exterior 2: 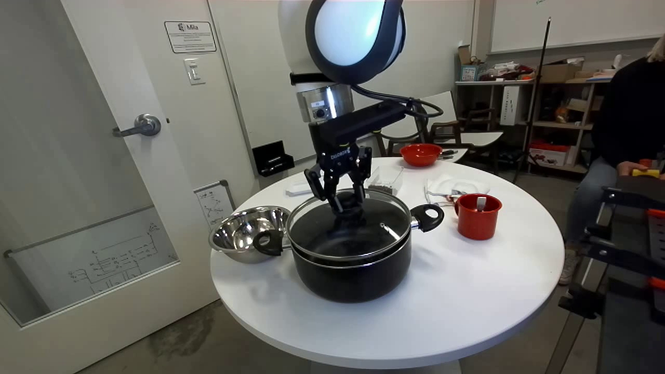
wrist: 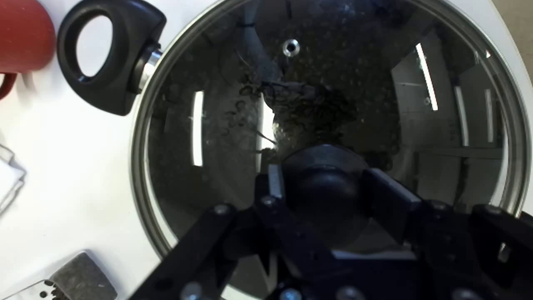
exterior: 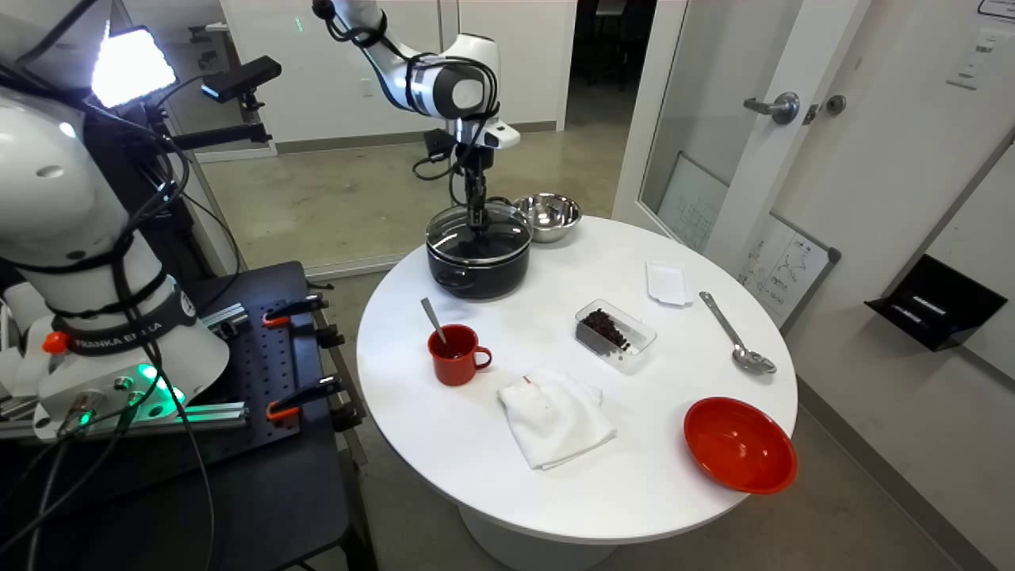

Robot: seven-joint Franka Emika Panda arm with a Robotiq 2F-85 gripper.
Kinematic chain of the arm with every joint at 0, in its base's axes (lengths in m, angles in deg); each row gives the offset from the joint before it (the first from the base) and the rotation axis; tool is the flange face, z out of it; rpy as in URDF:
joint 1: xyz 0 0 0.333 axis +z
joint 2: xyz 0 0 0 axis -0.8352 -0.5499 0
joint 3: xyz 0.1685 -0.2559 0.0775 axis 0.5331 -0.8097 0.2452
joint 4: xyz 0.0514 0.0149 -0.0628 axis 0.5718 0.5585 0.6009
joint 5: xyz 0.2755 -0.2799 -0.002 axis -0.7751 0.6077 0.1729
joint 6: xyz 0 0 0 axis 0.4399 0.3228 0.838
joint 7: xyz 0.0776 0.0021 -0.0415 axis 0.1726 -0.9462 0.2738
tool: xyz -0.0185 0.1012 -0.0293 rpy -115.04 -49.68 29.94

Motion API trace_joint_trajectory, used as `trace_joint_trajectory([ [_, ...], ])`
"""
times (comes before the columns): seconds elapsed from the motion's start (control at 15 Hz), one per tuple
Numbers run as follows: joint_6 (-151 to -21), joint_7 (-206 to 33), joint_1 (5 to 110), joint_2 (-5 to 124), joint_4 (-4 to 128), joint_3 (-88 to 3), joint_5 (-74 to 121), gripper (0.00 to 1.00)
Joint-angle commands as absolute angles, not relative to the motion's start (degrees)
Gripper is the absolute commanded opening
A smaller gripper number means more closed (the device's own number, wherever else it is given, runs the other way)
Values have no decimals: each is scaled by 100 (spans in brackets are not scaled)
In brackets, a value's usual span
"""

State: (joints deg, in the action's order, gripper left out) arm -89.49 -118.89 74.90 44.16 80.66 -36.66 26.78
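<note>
Below centre in the wrist view, my hand (wrist: 322,175) pinches the black knob (wrist: 327,187) of the glass lid (wrist: 333,104), a central hold that presumably balances it over the black pot (exterior 2: 353,283), which stands on the white worktop (exterior 2: 462,311) at lower centre in an exterior view.
</note>
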Motion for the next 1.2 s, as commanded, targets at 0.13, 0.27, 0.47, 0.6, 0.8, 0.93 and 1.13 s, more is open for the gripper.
trace_joint_trajectory([
  [0.13, -9027, -11821, 7405, 4473, 8087, -3677, 2502, 26],
  [0.27, -8996, -11797, 7398, 4441, 8064, -3659, 2490, 26],
  [0.47, -9060, -11759, 7423, 4420, 8086, -3621, 2502, 26],
  [0.6, -9066, -11764, 7452, 4404, 8080, -3607, 2511, 26],
  [0.8, -9112, -11784, 7491, 4365, 8082, -3617, 2535, 26],
  [0.93, -9137, -11793, 7500, 4340, 8076, -3637, 2547, 26],
  [1.13, -9141, -11849, 7530, 4347, 8079, -3677, 2585, 26],
])
